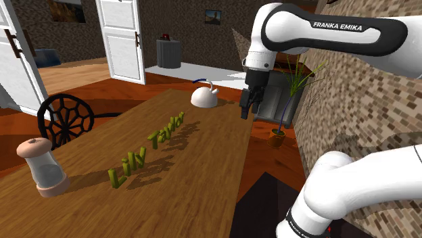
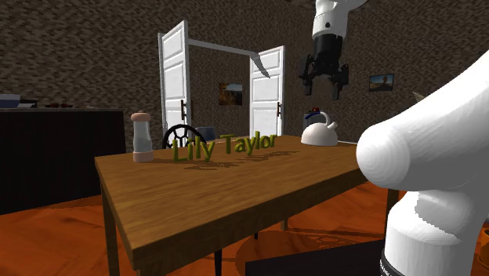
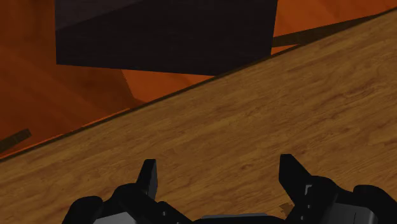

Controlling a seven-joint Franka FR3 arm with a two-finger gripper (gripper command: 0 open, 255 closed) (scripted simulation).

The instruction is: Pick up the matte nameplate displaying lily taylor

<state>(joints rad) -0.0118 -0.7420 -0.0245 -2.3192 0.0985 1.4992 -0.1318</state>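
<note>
The matte olive-green nameplate [image 1: 145, 150], a row of free-standing block letters spelling "Lily Taylor", is standing upright on the brown wood-grain table [image 1: 203, 169], roughly in the middle of the top. Nothing is touching it. In the second exterior view the letters [image 2: 223, 147] are reading left to right across the table [image 2: 235, 204].

A shaker [image 1: 45, 167] with a pale pink rounded cap, a pink base and a greyish see-through body is standing near the "Lily" end. A smooth white dome-shaped kettle [image 1: 203, 97] with a thin looped handle is sitting beyond the "Taylor" end, near the far edge. A black chair [image 1: 65, 120] with a round spoked back is standing beside the table on the shoulder view's left.

The white arm [image 1: 318, 30] is reaching over from the shoulder view's right, its wrist bending so that the black gripper [image 1: 247, 111] is pointing downward. The gripper is hanging above the table by the kettle, well apart from the nameplate. In the wrist view its fingers [image 3: 218, 165] are standing wide apart over bare wood [image 3: 254, 127], gripping nothing.
</note>
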